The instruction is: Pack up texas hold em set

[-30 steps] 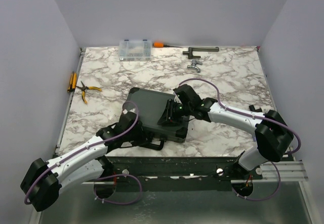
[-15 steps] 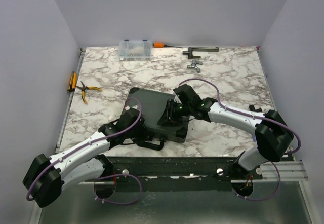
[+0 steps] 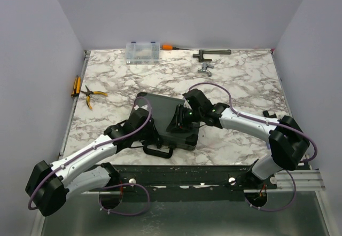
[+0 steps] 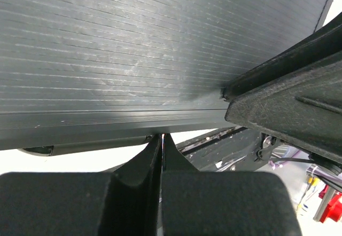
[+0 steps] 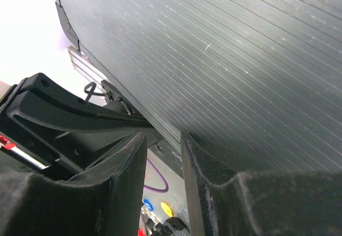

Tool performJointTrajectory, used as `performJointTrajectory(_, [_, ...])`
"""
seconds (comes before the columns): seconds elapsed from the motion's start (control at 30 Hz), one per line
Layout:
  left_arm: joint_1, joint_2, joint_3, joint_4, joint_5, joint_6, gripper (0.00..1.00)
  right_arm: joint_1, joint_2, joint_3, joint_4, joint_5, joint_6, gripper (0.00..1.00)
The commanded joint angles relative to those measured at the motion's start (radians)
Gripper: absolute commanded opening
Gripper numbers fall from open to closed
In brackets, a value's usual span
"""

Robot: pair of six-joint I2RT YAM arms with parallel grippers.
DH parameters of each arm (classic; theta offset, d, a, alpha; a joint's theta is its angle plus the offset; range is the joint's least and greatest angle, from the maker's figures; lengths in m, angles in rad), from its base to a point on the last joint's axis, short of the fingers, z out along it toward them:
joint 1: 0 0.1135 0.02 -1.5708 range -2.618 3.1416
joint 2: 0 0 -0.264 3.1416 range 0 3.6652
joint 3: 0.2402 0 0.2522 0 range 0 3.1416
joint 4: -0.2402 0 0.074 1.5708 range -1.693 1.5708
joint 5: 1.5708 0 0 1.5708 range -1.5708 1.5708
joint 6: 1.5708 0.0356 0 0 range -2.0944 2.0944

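The left jaws are fully closed, their fingers (image 4: 80, 198) pressed flat together with nothing between them. They sit at the near left edge of the case (image 3: 160, 110), just beside its handle (image 3: 157, 151). The ribbed lid fills the left wrist view above them. The right jaws stand at a narrow gap. Their fingers (image 5: 214, 193) lie low against the lid toward the near right corner of the case, and nothing shows between them.

The case lies flat on the bench (image 3: 240, 81), lid down, handle toward the arm bases. No loose piece of the set shows outside the case, so we judge the loading step complete and the lid-closing step complete or nearly so. The views do not show whether the lid is fully seated, or whether any latches on the handle side are fastened. We judge that the work left is to press the lid home and secure it.

Well beyond the far side of the case lies the clear organiser box (image 3: 142, 52). To the far left of the case lie the yellow-handled pliers (image 3: 92, 94). Neither belongs to the set.
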Motion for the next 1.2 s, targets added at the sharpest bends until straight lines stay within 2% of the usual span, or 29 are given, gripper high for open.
performJointTrajectory(0.0, [0.009,0.022,0.032,-0.029,-0.039,0.035,0.0,0.007,0.092,-0.076,-0.238,0.108,-0.075,0.37])
performJointTrajectory(0.57, [0.01,-0.056,0.1,-0.102,-0.071,0.059,0.0,0.008,0.098,-0.087,-0.227,0.107,-0.078,0.38])
performJointTrajectory(0.9, [0.009,-0.18,-0.004,-0.171,-0.024,0.03,0.0,0.008,0.097,-0.096,-0.219,0.105,-0.077,0.38])
performJointTrajectory(1.17, [0.008,-0.199,-0.107,-0.123,0.026,-0.022,0.0,0.008,0.1,-0.099,-0.216,0.103,-0.078,0.38])
